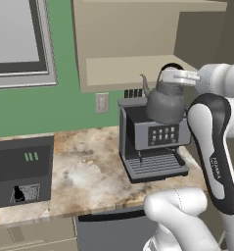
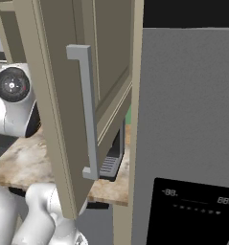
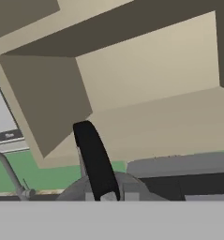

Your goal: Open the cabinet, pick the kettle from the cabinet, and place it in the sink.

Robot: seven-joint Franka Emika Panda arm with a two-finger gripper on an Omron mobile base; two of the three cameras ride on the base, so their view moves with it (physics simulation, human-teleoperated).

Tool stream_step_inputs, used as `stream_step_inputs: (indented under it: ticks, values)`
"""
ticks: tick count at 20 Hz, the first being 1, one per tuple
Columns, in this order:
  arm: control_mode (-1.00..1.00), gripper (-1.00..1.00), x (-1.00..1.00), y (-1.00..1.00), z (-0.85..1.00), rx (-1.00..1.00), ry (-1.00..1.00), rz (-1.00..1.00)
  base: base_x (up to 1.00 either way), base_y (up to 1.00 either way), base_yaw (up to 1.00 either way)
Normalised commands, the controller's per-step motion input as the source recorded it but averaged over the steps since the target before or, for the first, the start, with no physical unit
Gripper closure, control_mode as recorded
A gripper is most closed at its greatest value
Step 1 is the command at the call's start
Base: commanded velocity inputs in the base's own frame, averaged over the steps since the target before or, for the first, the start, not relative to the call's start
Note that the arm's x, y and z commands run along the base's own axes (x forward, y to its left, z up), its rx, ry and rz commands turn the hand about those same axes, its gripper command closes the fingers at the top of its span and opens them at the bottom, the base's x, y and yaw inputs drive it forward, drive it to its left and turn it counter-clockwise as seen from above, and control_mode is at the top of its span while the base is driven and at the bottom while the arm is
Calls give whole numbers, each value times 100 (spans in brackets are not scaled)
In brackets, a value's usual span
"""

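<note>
**Kettle held in the air before the open cabinet**

The kettle (image 1: 165, 100) is gripped by its arched black loop handle, on which the gripper (image 1: 173, 74) is clenched. It is carried clear of the shelf, in front of the open cabinet (image 1: 133, 44) and just above the coffee machine (image 1: 152, 142), which stands on the speckled stone counter (image 1: 84, 171). In the hand view, the kettle's black handle (image 3: 94, 159) is seen rising between the finger tips, with the bare cabinet interior (image 3: 151, 79) behind it. In the right base view, the cabinet door (image 2: 63, 95) is swung wide open, its long grey bar handle (image 2: 88, 112) facing the camera, beside a grey refrigerator (image 2: 188, 119).
</note>
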Motion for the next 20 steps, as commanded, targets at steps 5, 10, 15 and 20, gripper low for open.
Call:
stream_step_inputs:
  ticks: [5, 10, 15, 20]
  values:
    - [-100, 100, -26, 17, -23, 0, 0, 0, 0, 0, 0]
    - [-100, 100, -24, 15, -25, 0, 0, 0, 0, 0, 0]
    - [-100, 100, -16, 16, -23, 0, 3, 0, 0, 0, 0]
    - [-100, 100, -10, 22, -22, 0, 7, 0, 0, 0, 0]
